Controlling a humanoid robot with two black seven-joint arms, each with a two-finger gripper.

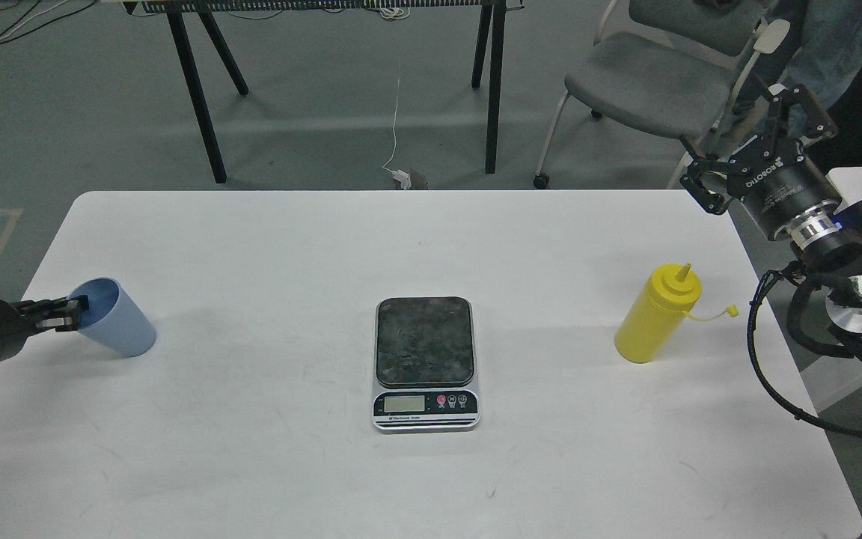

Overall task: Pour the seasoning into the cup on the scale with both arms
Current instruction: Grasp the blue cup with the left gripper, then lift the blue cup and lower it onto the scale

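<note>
The light blue cup [118, 327] stands at the table's left edge, tilted with its mouth toward the left. My left gripper [70, 313] comes in low from the left and pinches the cup's rim, one finger inside and one outside. The scale [424, 362] lies flat at the table's middle with its dark platform bare. The yellow seasoning bottle [657, 314] stands upright at the right, its cap hanging off on its tether. My right gripper [747, 141] is open and empty, held high beyond the table's far right corner, well above and behind the bottle.
The white table [266, 239] reaches to the front. A grey chair [648, 78] stands behind the right corner, close to my right gripper. A black-legged table [199, 97] is at the back. A second white surface [861, 180] lies at the far right.
</note>
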